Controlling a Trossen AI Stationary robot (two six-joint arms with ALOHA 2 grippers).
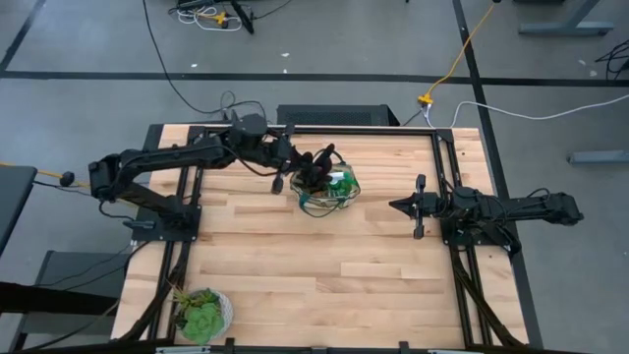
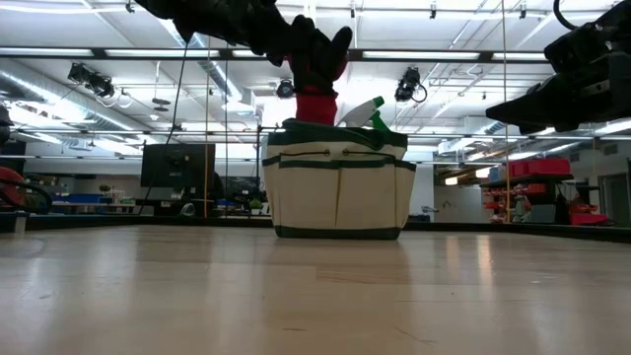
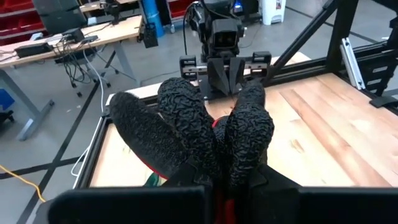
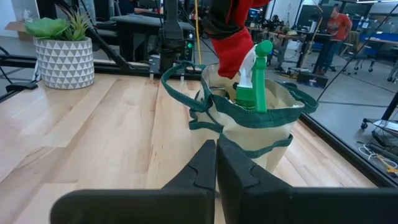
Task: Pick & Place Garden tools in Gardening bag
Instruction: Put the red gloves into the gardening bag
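Pale wood table (image 1: 324, 265): butcher-block top, bare apart from the bag and a potted succulent (image 1: 201, 315) at one near corner, well apart from the work.
Gardening bag (image 2: 337, 187): tan fabric with dark green trim, upright near the table's middle, towards the far edge; loop handles flop over the rim.
Gloves (image 2: 317, 61): red and black, hanging cuff-down over the bag's mouth, the red cuff at about rim level.
Spray bottle (image 4: 254, 78): green with a white nozzle, already standing in the bag beside the cuff.
Left gripper (image 1: 295, 169): over the bag, clamped on the gloves' black fingers, which fill the left wrist view.
Right gripper (image 1: 395, 206): fingers pressed together on nothing, parked level beside the bag, pointing at it.
Step in hand: lowering the gloves in, by my reading.
Doing it well: come straight down so the cuff slides past the nozzle, keep clear of the handles, and let go only once the cuff is below the rim.
Writing: none readable on bag, bottle or gloves.
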